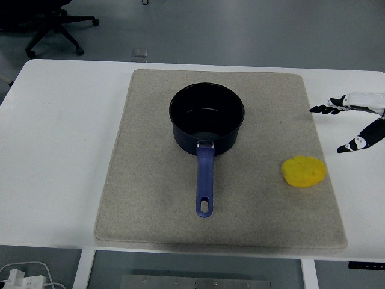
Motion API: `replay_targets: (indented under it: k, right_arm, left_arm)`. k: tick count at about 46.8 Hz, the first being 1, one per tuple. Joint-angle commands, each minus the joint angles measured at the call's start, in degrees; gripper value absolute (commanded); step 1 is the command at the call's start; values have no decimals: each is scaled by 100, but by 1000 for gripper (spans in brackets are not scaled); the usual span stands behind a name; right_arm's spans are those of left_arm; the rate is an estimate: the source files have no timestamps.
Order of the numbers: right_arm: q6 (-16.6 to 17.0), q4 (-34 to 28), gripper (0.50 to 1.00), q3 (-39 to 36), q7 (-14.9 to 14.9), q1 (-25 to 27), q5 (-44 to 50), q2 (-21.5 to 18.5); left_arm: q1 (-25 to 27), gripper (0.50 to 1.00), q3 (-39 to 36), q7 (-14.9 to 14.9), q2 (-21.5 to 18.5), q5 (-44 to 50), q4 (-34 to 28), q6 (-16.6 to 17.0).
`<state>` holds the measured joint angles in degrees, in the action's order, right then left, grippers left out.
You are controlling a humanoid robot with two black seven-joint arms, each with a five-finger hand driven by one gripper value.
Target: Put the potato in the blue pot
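A white table fills most of the view, with a square beige fabric mat laid across its middle. On the mat, a little back from centre, sits a dark blue metal pot, round and empty, its inside dark. Its long blue handle points straight toward the near edge of the table and has a hole at the end.

A yellow, rounded potato lies on the right side of the mat, close to the mat's right edge and well apart from the pot.

The robot's right hand, black with white segments, comes in from the right edge of the picture. It hovers over the bare table just past the mat's right edge, behind and to the right of the potato, not touching it. Its fingers are spread wide from the thumb and hold nothing.

A black office chair stands on the grey floor beyond the table's far left corner.
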<state>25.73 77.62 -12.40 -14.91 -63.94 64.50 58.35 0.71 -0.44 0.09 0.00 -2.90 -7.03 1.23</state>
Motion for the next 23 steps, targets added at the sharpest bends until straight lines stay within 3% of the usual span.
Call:
replay_targets:
  k: [1,8,23]
  right_arm:
    - [-208,210,934,10,6,127,10,27]
    - [-691,297,934,10,15,417,37,-52]
    - [-1236,465,934,18,15,954,98,-298]
  left_arm:
    - [0,996,0,0,0,0,0,0]
    - [-9,996,0,0,0,0,0,0]
    - [0,996,0,0,0,0,0,0]
